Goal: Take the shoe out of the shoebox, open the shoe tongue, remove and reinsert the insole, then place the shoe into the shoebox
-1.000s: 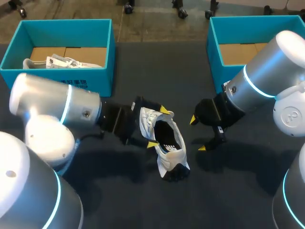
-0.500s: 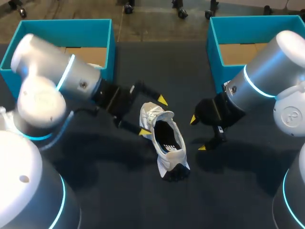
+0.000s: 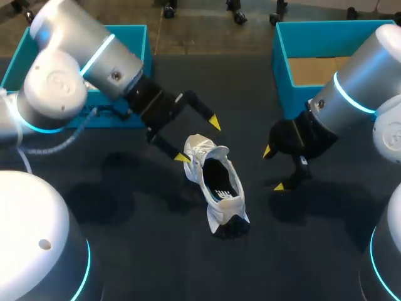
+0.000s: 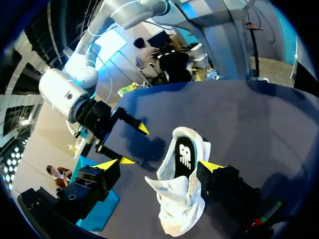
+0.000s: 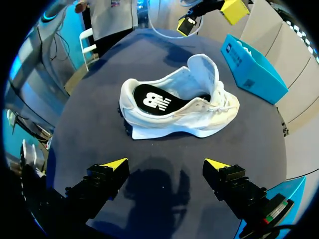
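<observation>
Head view: the left gripper (image 3: pixel 198 139) has let go and drawn back. A second ago its yellow tips sat on either side of the far end of the shoe (image 3: pixel 220 188). Now they hang spread and empty, up and towards the far left, just clear of the raised tongue (image 3: pixel 199 149). The right gripper (image 3: pixel 274 168) has slid a little further right and also stands parted with nothing in it, well apart from the shoe. The shoe itself hasn't budged. It lies on the dark table (image 3: pixel 156 251) between the two arms, outside both the left shoebox (image 3: pixel 141 44) and the right shoebox (image 3: pixel 282 69).

Left wrist view: the shoe shows below and ahead of the spread fingers, and neither tip touches it. The tongue is folded up and the mouth gapes wide. The black insole (image 4: pixel 184 157) lies flat inside.

Right wrist view: the shoe lies side-on ahead of the open fingers with bare table between, and the insole is plainly seated.

To me the release says the tongue-opening step is done, since the tongue stays up unaided. I can't tell whether the insole has yet been out and back. If it hasn't, one hand will need to steady the shoe while the other pinches the insole's edge.
</observation>
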Controlling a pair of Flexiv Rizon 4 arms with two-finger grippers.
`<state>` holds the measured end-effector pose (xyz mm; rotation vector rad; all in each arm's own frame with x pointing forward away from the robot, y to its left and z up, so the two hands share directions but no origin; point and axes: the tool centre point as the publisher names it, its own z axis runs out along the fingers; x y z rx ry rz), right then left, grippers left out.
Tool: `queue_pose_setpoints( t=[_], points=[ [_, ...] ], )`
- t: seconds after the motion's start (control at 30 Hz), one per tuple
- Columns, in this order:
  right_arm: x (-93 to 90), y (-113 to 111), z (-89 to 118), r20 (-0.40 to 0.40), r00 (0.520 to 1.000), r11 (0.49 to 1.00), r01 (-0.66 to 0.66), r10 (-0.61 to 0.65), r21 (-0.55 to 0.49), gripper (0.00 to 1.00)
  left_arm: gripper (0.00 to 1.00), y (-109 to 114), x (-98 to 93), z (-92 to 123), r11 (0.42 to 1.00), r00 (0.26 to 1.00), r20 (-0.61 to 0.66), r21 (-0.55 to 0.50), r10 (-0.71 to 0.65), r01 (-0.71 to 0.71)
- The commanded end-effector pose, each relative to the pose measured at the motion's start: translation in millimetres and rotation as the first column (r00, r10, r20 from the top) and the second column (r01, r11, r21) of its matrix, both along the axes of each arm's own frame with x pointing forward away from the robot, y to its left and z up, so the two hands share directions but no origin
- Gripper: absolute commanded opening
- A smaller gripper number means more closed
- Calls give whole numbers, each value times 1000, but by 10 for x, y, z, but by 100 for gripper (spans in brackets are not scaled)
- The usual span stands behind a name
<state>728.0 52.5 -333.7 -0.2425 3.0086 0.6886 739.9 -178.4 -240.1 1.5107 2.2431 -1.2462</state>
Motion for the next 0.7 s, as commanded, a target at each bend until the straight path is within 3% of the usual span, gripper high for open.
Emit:
queue_pose_setpoints(
  t=[0.03, 0.17, 0.57, 0.7],
  points=[
    [31, -105, 85, -12, 1000, 1000, 2, -2, 2, 100, 100, 75, 51, 132, 987, 992, -85, 121, -96, 106],
    [66, -176, 160, -19, 1000, 1000, 4, -4, -3, 100, 100, 75, 51, 132, 987, 992, -85, 121, -96, 106],
    [233, -566, 685, -2, 1000, 1000, 10, -11, -29, 100, 100, 75, 51, 132, 987, 992, -85, 121, -96, 106],
    [269, -630, 771, -8, 1000, 997, -17, 17, -78, 100, 100, 75, 51, 132, 987, 992, -85, 121, -96, 106]
  ],
)
